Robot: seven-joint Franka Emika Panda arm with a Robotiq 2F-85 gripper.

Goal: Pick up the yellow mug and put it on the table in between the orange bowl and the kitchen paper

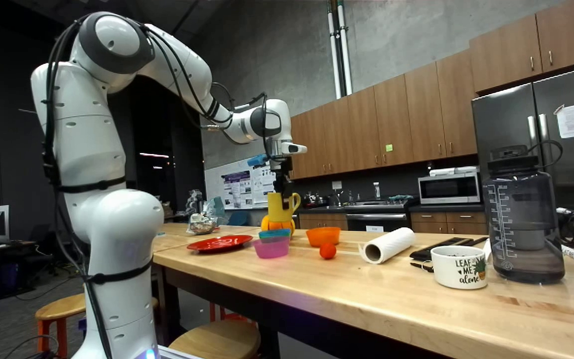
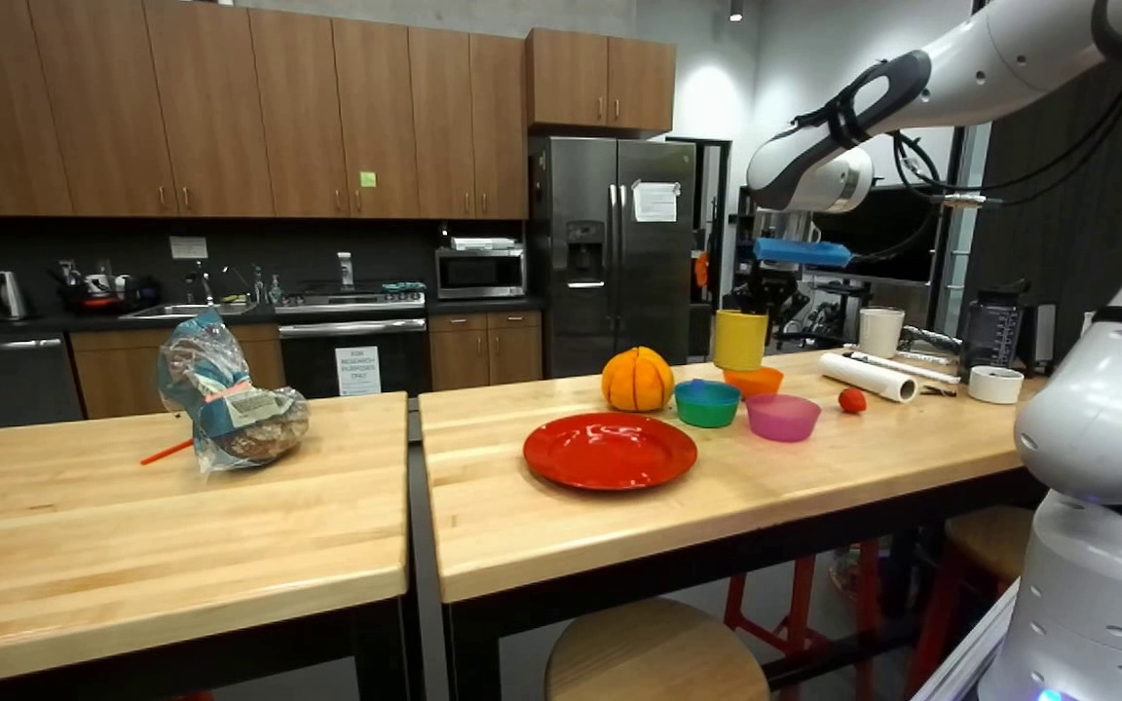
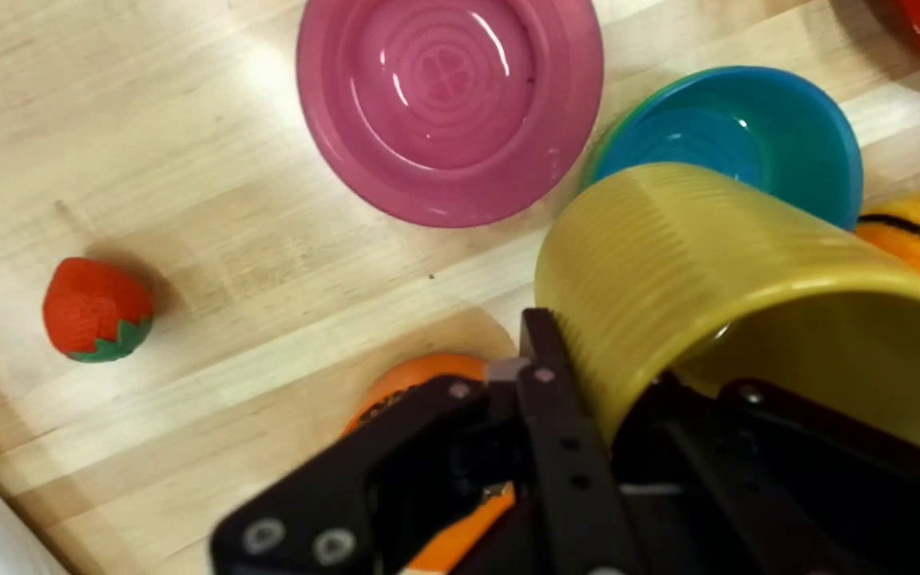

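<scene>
The yellow mug (image 1: 277, 209) hangs upright above the table (image 1: 327, 286), also in an exterior view (image 2: 738, 341). My gripper (image 1: 283, 197) is shut on its wall; in the wrist view one finger lies along the mug's (image 3: 668, 247) outside and the other reaches inside, its tip hidden. The orange bowl (image 1: 323, 236) stands on the table, close below the mug in an exterior view (image 2: 758, 382) and partly hidden by my gripper in the wrist view (image 3: 420, 371). The kitchen paper (image 1: 394, 243) lies on its side beyond the bowl, also in an exterior view (image 2: 863, 374).
A pink bowl (image 2: 783, 419), a teal bowl (image 2: 707, 404), an orange pumpkin-like lump (image 2: 637, 380) and a red plate (image 2: 610, 451) are near the mug. A red strawberry (image 3: 97, 310) lies between the orange bowl and the paper's near side. A white patterned bowl (image 1: 459, 268) and water bottle (image 1: 523, 224) stand farther along.
</scene>
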